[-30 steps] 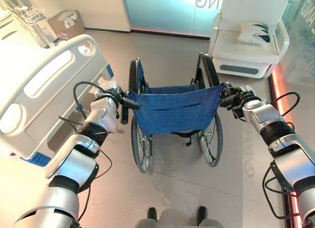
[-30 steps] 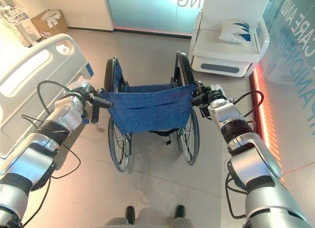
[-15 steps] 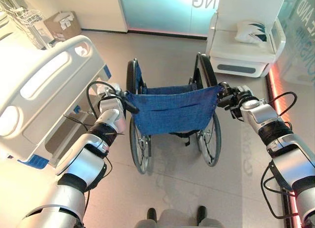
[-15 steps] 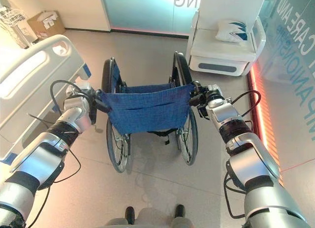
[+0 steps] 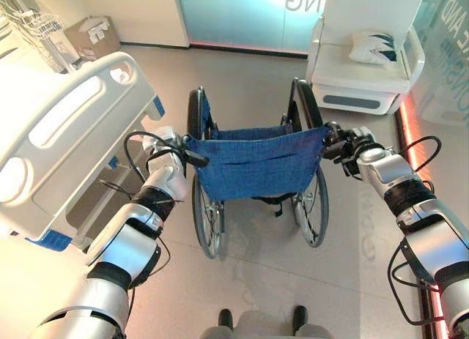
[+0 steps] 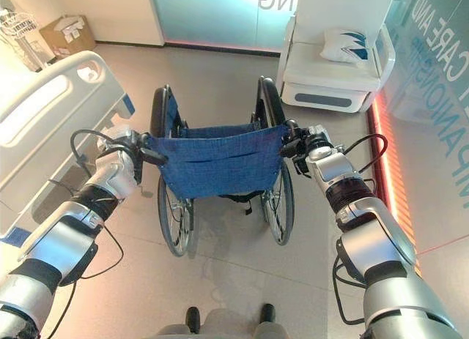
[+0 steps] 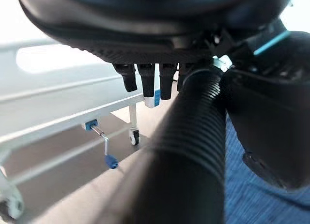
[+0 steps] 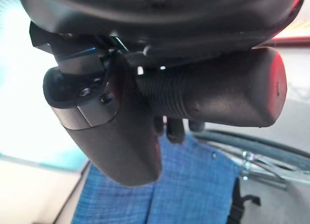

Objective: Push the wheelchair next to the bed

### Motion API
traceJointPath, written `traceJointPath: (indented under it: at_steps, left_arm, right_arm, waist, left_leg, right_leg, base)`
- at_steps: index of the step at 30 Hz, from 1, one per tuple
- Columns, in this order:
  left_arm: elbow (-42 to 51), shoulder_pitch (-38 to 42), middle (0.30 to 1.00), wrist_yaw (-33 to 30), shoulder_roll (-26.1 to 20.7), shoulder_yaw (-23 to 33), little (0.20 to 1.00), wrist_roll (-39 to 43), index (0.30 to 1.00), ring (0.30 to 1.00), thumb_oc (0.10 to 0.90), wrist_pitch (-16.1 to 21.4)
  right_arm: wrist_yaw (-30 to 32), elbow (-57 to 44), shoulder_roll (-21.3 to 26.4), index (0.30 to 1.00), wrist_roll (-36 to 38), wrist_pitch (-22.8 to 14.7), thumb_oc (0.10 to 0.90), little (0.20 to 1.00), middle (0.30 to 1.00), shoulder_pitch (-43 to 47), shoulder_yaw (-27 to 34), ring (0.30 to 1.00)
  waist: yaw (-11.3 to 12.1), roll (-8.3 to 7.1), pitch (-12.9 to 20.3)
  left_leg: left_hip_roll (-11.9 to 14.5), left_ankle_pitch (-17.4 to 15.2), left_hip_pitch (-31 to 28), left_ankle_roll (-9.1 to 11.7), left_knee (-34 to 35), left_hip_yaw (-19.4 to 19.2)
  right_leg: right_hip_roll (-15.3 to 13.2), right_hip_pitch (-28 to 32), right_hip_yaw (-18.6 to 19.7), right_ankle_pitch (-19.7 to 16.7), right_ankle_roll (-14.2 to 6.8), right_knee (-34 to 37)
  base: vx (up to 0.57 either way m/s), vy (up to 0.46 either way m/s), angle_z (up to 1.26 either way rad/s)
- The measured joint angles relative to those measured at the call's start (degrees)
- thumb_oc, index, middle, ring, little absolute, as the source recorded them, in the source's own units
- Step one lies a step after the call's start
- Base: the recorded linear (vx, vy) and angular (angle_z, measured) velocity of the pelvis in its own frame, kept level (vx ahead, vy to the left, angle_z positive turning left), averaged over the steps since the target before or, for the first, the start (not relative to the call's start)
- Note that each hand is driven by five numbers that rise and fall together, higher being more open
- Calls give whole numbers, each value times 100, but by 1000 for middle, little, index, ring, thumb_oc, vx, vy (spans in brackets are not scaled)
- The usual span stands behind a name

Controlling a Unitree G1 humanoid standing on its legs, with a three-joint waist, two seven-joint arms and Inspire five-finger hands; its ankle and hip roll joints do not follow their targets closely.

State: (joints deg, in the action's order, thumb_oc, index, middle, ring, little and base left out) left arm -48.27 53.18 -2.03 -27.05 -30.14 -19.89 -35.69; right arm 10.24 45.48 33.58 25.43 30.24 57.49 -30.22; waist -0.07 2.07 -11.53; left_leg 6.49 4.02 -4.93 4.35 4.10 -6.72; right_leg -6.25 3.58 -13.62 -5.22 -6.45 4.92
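Blue-backed wheelchair [image 5: 256, 163] sits ahead of me, my right hand curled round a push handle, the left still open at its handle; hospital bed [image 5: 66, 134] lies on my left.

Blue-backed wheelchair [image 5: 253, 163], white bed [image 5: 66, 134]

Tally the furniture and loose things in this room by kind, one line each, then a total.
Wheelchair: 1
Bed: 1
Armchair: 1
Pillow: 1
Cardboard box: 1
Wire rack: 1
Total: 6
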Motion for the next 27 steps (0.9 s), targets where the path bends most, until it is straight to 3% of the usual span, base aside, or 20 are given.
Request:
traceJointPath:
  at_steps: [4, 16, 18, 19, 20, 21, 22, 27]
  left_arm:
    - [9, -131, 900, -351, 76, 231, 900, 227, 900, 900, 800, 155]
    - [7, -130, 900, 39, 131, -238, 900, -1335, 900, 900, 800, 142]
    - [7, -129, 836, 42, 129, -335, 836, -1457, 836, 836, 758, 137]
    - [7, -129, 754, 57, 129, -403, 754, -1582, 754, 754, 703, 117]
    - [7, -129, 564, 64, 129, -442, 564, -1670, 564, 564, 576, 110]
    - [7, -128, 505, 66, 130, -442, 505, -1678, 505, 505, 536, 110]
    - [8, -127, 300, 66, 130, -448, 300, -1705, 300, 300, 400, 111]
    - [6, -117, 300, -50, 121, -491, 300, -1695, 300, 300, 400, 128]
  right_arm:
    - [23, -81, 43, 300, 32, 64, 400, 300, 300, -29, 2, 300]
    - [26, -89, 51, 300, 41, 64, 400, 300, 300, -36, 3, 300]
    - [25, -87, 52, 300, 41, 63, 400, 300, 300, -36, 3, 300]
    - [24, -87, 52, 300, 41, 63, 400, 300, 300, -36, 3, 300]
    - [23, -87, 52, 300, 41, 62, 400, 300, 300, -35, 3, 300]
    - [23, -86, 52, 300, 41, 62, 400, 300, 300, -35, 3, 300]
    - [23, -86, 53, 300, 41, 62, 400, 300, 300, -35, 3, 300]
    - [22, -94, 52, 300, 41, 56, 400, 300, 300, -35, 3, 300]
  waist:
    - [3, 4, 1]
    - [-6, 10, 4]
    - [-6, 10, 4]
    - [-6, 10, 3]
    - [-10, 10, 3]
    - [-11, 9, 3]
    - [-14, 6, 1]
    - [-40, -7, -6]
  left_leg:
    - [6, 0, 51, 1, -13, 18]
    - [11, 0, 31, 2, -27, 20]
    - [11, 0, 30, 2, -30, 19]
    - [11, 0, 33, 2, -34, 19]
    - [11, 0, 35, 2, -34, 20]
    - [11, 0, 36, 2, -35, 20]
    - [12, -1, 37, 3, -35, 20]
    - [12, -1, 40, 3, -34, 20]
  right_leg:
    - [2, 14, -75, 1, 0, 10]
    - [5, 16, -92, 4, 3, 10]
    - [5, 17, -91, 3, 3, 10]
    - [5, 17, -91, 3, 3, 10]
    - [6, 16, -91, 3, 3, 10]
    - [6, 15, -91, 3, 3, 10]
    - [7, 15, -90, 3, 3, 10]
    - [6, 14, -84, 4, 3, 10]
  base:
    - [-3, -25, 4]
    - [0, -1, 0]
    - [0, 0, 0]
    - [0, 0, 0]
    - [0, 0, 0]
    - [0, 0, 0]
    - [0, 0, 0]
    - [0, 0, 0]
